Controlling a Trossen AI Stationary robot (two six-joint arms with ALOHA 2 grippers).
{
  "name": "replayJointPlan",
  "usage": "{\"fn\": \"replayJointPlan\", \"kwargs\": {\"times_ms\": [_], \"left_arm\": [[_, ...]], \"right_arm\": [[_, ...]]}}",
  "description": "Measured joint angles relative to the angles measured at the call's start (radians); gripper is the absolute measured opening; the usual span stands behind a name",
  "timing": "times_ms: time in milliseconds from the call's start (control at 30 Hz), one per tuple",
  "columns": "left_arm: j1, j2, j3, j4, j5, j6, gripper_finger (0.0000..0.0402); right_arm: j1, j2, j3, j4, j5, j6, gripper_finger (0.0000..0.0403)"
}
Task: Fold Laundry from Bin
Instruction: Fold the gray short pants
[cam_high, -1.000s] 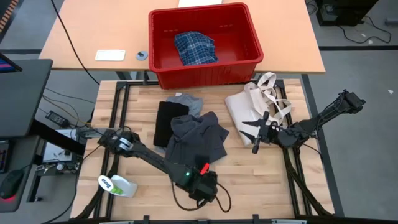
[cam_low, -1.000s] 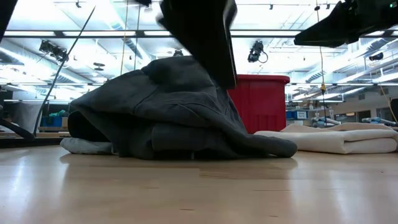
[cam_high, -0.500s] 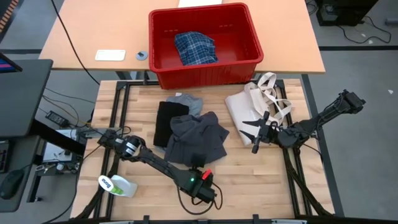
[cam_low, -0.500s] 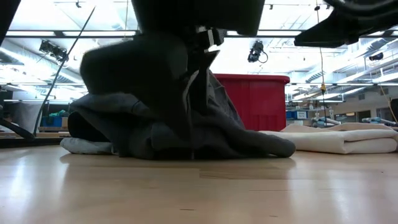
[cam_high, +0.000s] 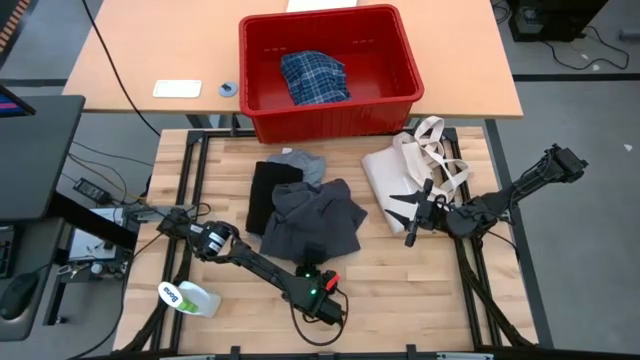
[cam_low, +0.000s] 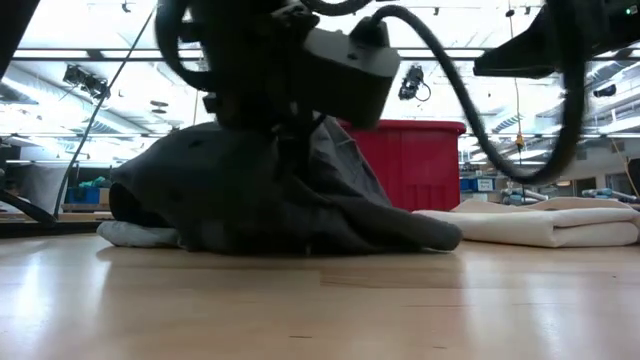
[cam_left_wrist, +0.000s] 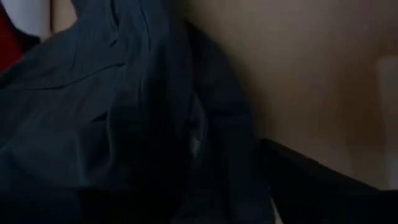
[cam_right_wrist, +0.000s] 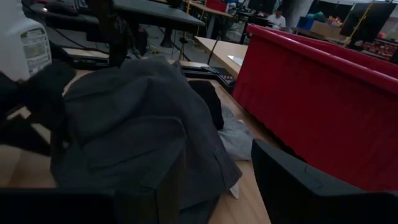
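A rumpled dark grey garment (cam_high: 318, 215) lies mid-table, resting partly on a black folded piece (cam_high: 264, 195) and a light grey T-shirt (cam_high: 302, 165). The red bin (cam_high: 256, 60) stands on the far table, and the blue plaid shirt (cam_high: 313, 77) lies inside it. My left gripper (cam_high: 314, 254) is low at the dark garment's near edge, slanting down toward the far side, open. Dark cloth (cam_left_wrist: 124, 112) fills the left of its wrist view. My right gripper (cam_high: 404, 220) hangs open above the table, right of the garment. My left gripper has the dark grey garment's near edge (cam_left_wrist: 205, 149) between its open fingers. One finger (cam_left_wrist: 311, 186) shows beside the cloth. The cloth lies on the table. I cannot tell whether the fingers touch it.
A cream tote bag (cam_high: 400, 170) with loop handles lies at the table's right, just behind my right gripper. A white and green bottle (cam_high: 190, 297) lies at the near left. Bare wood shows along the table's near edge (cam_high: 420, 300).
My left gripper has come down from above the table's near side onto the dark garment's near edge, and it has tipped its fingers downward toward the cloth. My right arm has kept still.
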Motion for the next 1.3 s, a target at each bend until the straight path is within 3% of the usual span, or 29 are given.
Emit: {"fn": "replayJointPlan", "kwargs": {"times_ms": [133, 300, 367, 500, 633, 867, 1067, 1167, 1300], "left_arm": [[0.000, -0.001, 0.000, -0.076, -0.005, -0.036, 0.0173], [-0.002, -0.005, 0.008, -0.108, 0.007, -0.109, 0.0046], [-0.005, -0.021, 0.046, -0.116, 0.023, -0.123, 0.0018], [-0.008, -0.067, 0.176, -0.188, 0.025, -0.178, 0.0025], [0.003, -0.129, 0.250, -0.204, 0.040, -0.230, 0.0027], [0.034, -0.211, 0.267, -0.212, 0.073, -0.239, 0.0027], [0.037, -0.253, 0.271, -0.211, 0.114, -0.254, 0.0027], [0.037, -0.254, 0.271, -0.211, 0.119, -0.254, 0.0027], [0.039, -0.257, 0.271, -0.210, 0.119, -0.255, 0.0027]], "right_arm": [[0.000, 0.000, 0.000, -0.001, -0.004, -0.001, 0.0193], [0.000, 0.000, 0.000, -0.001, -0.007, -0.001, 0.0193], [0.000, 0.000, 0.000, -0.001, -0.018, 0.003, 0.0193], [0.024, -0.008, 0.000, 0.033, -0.107, -0.020, 0.0193], [0.105, 0.001, 0.000, 0.093, -0.201, -0.162, 0.0193], [0.213, 0.148, 0.000, 0.178, -0.022, -0.356, 0.0193], [0.194, 0.349, 0.000, 0.178, -0.132, -0.268, 0.0194], [0.197, 0.465, 0.000, 0.197, -0.070, -0.148, 0.0194], [0.204, 0.614, 0.000, 0.350, -0.048, -0.131, 0.0194]]}}
